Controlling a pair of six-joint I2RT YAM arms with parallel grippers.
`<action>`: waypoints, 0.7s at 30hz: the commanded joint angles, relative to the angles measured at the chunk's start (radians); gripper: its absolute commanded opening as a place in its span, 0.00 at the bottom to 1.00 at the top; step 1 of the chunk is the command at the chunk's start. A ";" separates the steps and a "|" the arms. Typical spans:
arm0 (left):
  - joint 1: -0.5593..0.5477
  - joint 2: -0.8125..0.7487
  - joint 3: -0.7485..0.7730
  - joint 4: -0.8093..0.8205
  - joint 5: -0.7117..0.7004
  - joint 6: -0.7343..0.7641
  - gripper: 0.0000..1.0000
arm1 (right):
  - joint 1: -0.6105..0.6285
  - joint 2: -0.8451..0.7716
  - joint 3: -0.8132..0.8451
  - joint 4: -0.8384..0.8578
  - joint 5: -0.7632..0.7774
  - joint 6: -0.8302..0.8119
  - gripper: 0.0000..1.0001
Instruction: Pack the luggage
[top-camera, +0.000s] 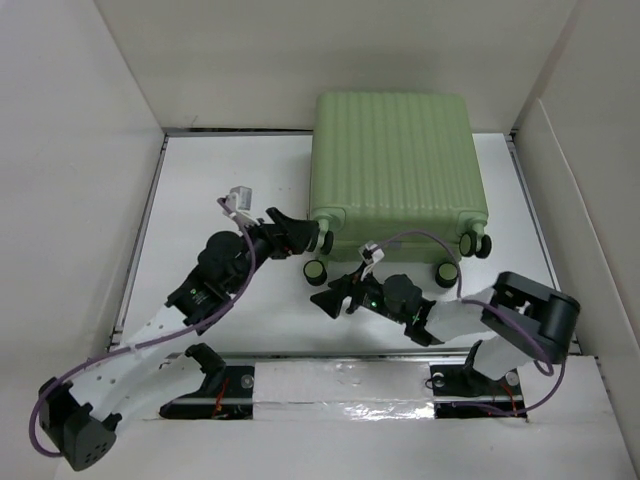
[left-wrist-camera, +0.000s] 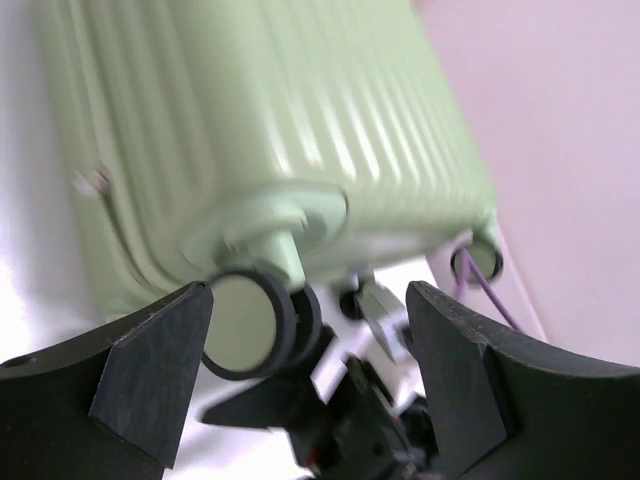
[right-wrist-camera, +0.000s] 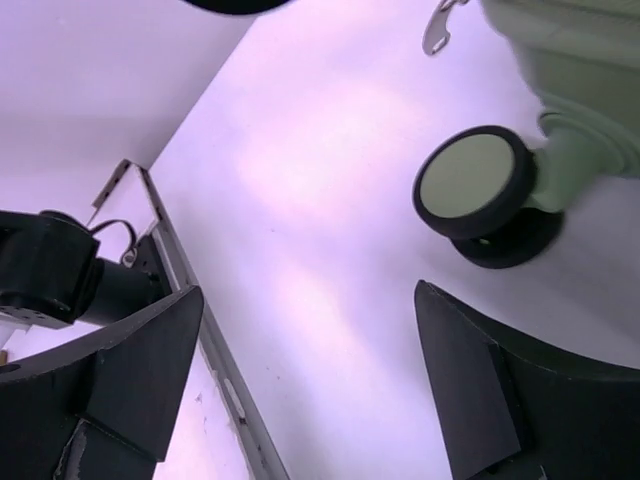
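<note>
The luggage (top-camera: 397, 160) is light green, its shell ribbed in parallel lines. Its wheels (right-wrist-camera: 472, 182) are black with pale greenish-white faces. The counter (top-camera: 230, 190) is white. The left gripper (left-wrist-camera: 310, 295) and right gripper (right-wrist-camera: 305, 300) are black. Purple cables (top-camera: 425, 236) run along both arms.

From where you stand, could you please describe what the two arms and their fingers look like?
The left arm and right arm are white links with black joints, and a purple cable loops along each. The left gripper and right gripper carry matte black, wedge-shaped fingers.
</note>
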 joint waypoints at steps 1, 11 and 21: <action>0.040 -0.083 0.008 0.028 -0.082 0.046 0.76 | 0.018 -0.149 0.000 -0.208 0.064 -0.051 0.93; 0.129 -0.057 -0.154 0.146 0.145 0.029 0.22 | 0.018 -0.557 0.127 -0.708 0.235 -0.172 0.83; 0.129 0.162 -0.102 0.263 0.363 0.028 0.03 | 0.009 -0.677 0.167 -0.861 0.339 -0.194 0.18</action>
